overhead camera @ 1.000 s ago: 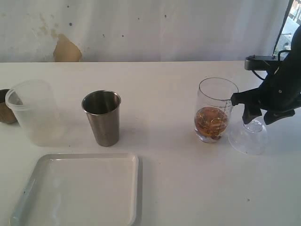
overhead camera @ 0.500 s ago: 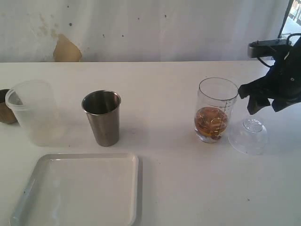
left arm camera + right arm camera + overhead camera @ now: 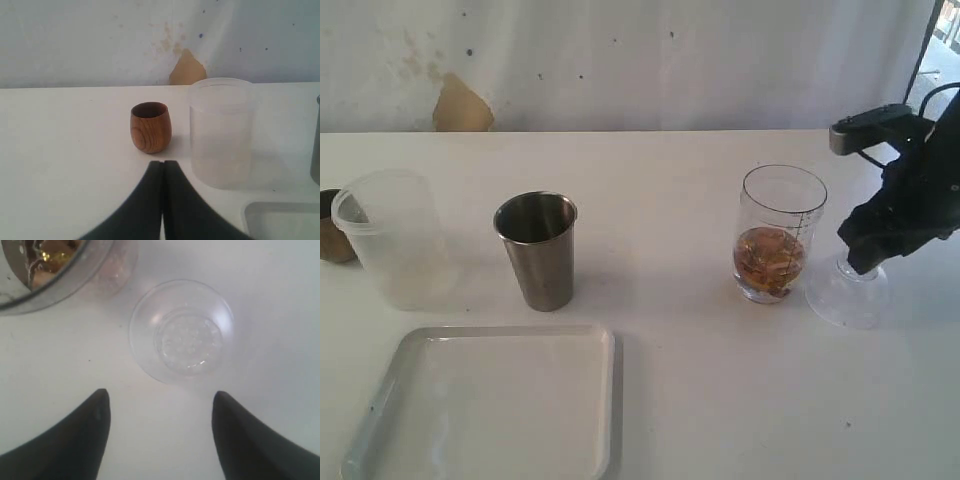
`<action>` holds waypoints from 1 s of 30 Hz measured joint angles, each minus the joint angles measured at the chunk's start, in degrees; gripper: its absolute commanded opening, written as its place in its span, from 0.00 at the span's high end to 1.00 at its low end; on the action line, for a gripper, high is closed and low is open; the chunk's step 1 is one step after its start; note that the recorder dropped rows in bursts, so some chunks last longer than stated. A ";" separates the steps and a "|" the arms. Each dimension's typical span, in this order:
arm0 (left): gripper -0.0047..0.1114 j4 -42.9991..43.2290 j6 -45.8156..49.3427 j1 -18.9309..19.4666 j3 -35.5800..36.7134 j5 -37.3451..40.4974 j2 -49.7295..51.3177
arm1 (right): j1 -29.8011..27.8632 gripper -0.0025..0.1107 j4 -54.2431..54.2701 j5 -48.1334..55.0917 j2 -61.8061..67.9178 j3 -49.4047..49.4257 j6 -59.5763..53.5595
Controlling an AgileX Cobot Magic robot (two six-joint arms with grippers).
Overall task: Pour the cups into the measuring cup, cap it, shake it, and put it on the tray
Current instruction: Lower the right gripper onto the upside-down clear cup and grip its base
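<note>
My right gripper (image 3: 157,400) has swung off the measuring cup (image 3: 780,235) and now hangs over the dome cap (image 3: 182,332), jaws spread, holding nothing. The cap lies unmoved on the table (image 3: 670,190), just beside the cup, which stands uncapped with amber liquid inside. I judge that capping comes next. My left gripper (image 3: 162,167) is pinched shut and empty.

Brn wooden cup (image 3: 150,134); grey tumbler (image 3: 538,250); wht tray (image 3: 490,410); clr meas. cup (image 3: 780,235).
</note>
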 measured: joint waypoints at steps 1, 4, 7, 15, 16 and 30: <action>0.96 0.00 0.00 0.00 0.00 0.00 0.00 | 0.00 0.48 -0.48 -0.11 0.00 0.25 -1.25; 0.96 0.00 0.00 0.00 0.00 0.00 0.00 | 0.00 0.46 -2.58 -0.37 0.00 0.51 -2.96; 0.96 0.00 0.00 0.00 0.00 0.00 0.00 | 0.00 0.45 -2.99 -2.00 0.00 0.51 -3.20; 0.96 0.00 0.00 0.00 0.00 0.00 0.00 | 0.00 0.45 -0.06 -3.40 2.05 0.51 -4.96; 0.96 0.00 0.00 0.00 0.00 0.00 0.00 | 0.00 0.45 -0.54 -3.51 2.33 0.51 -4.96; 0.96 0.00 0.00 0.00 0.00 0.00 0.00 | 0.00 0.45 -1.02 -6.63 5.84 0.51 -5.05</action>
